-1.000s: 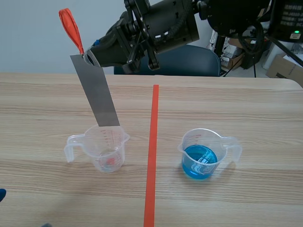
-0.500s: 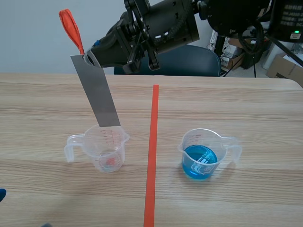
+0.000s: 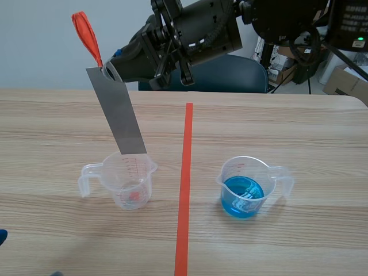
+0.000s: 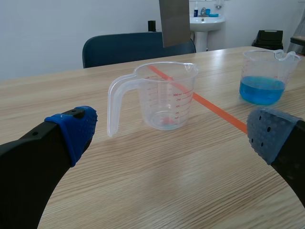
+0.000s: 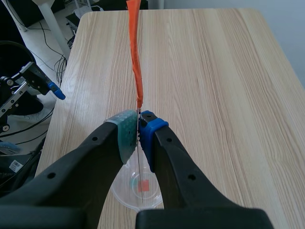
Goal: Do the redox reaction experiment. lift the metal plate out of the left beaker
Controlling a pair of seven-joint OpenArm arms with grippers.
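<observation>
Grey plate [image 3: 118, 112] hung tilted from the right gripper [image 3: 108, 69] — clamped on its top end — lower edge just over the left beaker [image 3: 127, 181]. Left wrist: left gripper [image 4: 172, 136] gaped empty, plate clear above the beaker. Right wrist: beaker straight below the pinching pads [image 5: 125, 133].

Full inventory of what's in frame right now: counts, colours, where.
table: 1, light wood, under everything.
tape line: 1, orange-red, down the table's middle.
left beaker: 1, clear, left of tape line, red patch at base.
right beaker: 1, clear, right of tape line, holds blue liquid.
plate: 1, grey, hanging tilted above left beaker, clear of its rim.
tag: 1, orange-red, at plate's top end.
chair: 1, dark blue, behind table.
right gripper: 1, black, shut on plate's top.
left gripper: 1, black, blue pads, open, low, facing left beaker.
</observation>
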